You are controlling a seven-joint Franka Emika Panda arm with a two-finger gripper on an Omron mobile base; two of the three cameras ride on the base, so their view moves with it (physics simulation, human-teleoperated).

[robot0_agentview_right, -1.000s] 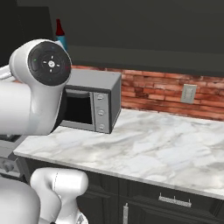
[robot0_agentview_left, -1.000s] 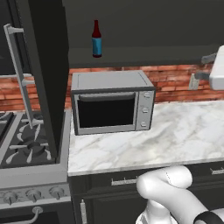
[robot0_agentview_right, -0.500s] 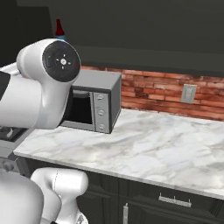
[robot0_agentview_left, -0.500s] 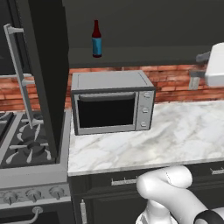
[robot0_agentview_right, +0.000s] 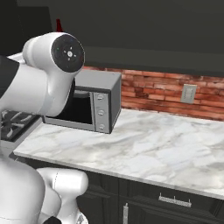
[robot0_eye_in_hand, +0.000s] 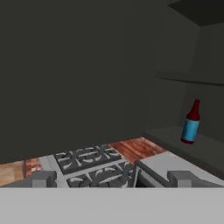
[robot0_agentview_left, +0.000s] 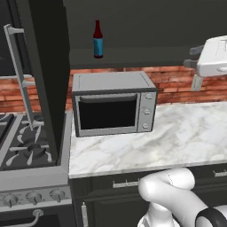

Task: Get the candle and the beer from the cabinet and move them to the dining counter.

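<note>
We locate the beer [robot0_agentview_left: 98, 39] standing upright on the lowest shelf of the open cabinet [robot0_agentview_left: 146, 52], near that shelf's left end and just behind its front edge; in the hand view the beer [robot0_eye_in_hand: 191, 122] stands alone on the shelf with bare shelf surface running to both sides of it. The cabinet's door [robot0_agentview_left: 46, 75] is swung out edge-on at the left, its long silver bar handle [robot0_agentview_left: 20, 80] projecting over the stove [robot0_agentview_left: 24, 150]. Directly below the shelf sits the microwave [robot0_agentview_left: 113, 104] at the left end of the marble counter [robot0_agentview_left: 168, 137], against the brick backsplash [robot0_agentview_left: 177, 84]; the counter right of the microwave is bare up to its front edge. We see the arm's white wrist joint [robot0_agentview_right: 59, 57] raised high at the left of the right base view, partly covering the microwave there. The gripper [robot0_agentview_left: 208, 62] is held at shelf height near the right edge of the left base view, well apart from the beer. The fingertips [robot0_eye_in_hand: 41, 179] stand wide apart at the bottom of the hand view and hold nothing.
</note>
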